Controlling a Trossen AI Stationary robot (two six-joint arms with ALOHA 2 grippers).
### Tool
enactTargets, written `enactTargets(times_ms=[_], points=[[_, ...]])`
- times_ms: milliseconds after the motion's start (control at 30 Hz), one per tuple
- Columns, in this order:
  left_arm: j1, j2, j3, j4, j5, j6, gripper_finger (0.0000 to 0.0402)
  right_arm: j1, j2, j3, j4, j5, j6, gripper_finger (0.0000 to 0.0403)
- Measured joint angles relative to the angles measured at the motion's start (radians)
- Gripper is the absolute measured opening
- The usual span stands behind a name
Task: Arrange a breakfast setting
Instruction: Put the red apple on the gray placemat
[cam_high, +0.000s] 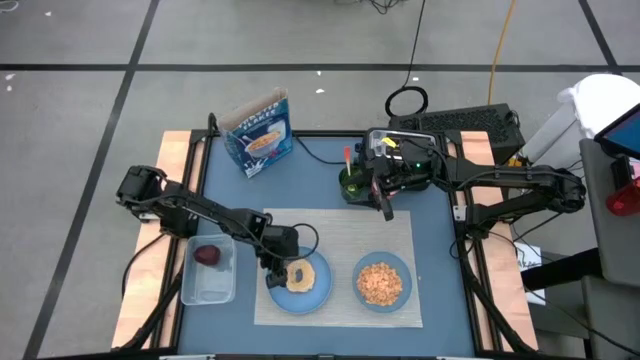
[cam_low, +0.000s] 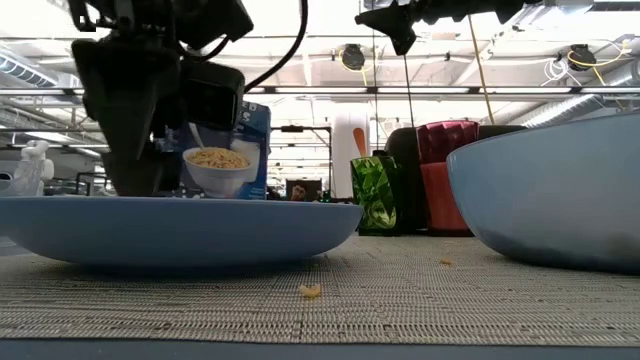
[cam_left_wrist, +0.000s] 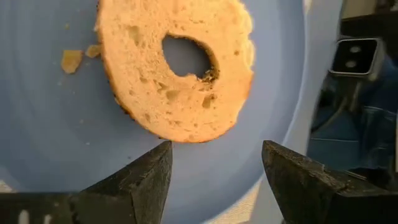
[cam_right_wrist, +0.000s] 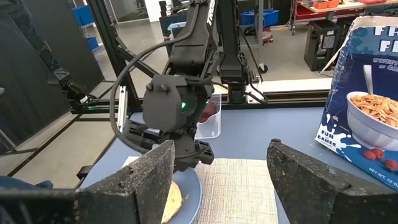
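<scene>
A round bagel half (cam_left_wrist: 177, 68), cut side up, lies on the light-blue plate (cam_high: 318, 292) at the left of the beige woven placemat (cam_high: 340, 235). My left gripper (cam_left_wrist: 214, 168) is open just over the plate's left side (cam_high: 277, 270); its fingers stand short of the bagel and touch nothing. The light-blue bowl (cam_high: 381, 281) holds cereal on the mat's right. A dark-red fruit (cam_high: 207, 256) lies in the clear tub (cam_high: 208, 285). The orange-handled spoon (cam_high: 348, 157) stands in a green cup (cam_high: 352, 185). My right gripper (cam_high: 386, 207) is open and empty, raised beside the cup.
A blue cereal box (cam_high: 258, 130) stands at the far left of the table. Crumbs lie on the plate (cam_left_wrist: 71, 60) and on the mat (cam_low: 311, 291). A black mesh-textured object lies past the far right corner. The mat's far strip is bare.
</scene>
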Motion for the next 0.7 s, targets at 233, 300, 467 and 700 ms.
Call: enactTargets(times_ms=[233,300,467,700], points=[[0.043,-0.119,-0.001,-0.093,0.025,-0.001,0.0253,0.0,0.0,0.0,-0.007,0.0,0.0,0.0247],[0.051,-0.162,0.0,-0.098,0.026,-0.012,0.0253,0.0,0.0,0.0,-0.008,0.0,0.0,0.0247],[0.054,-0.296,0.002,-0.222,0.029,-0.039,0.0253,0.0,0.0,0.0,-0.008,0.0,0.0,0.0247],[0.041,-0.489,-0.001,-0.511,0.035,-0.053,0.0253,0.0,0.0,0.0,-0.011,-0.001,0.0,0.0247]])
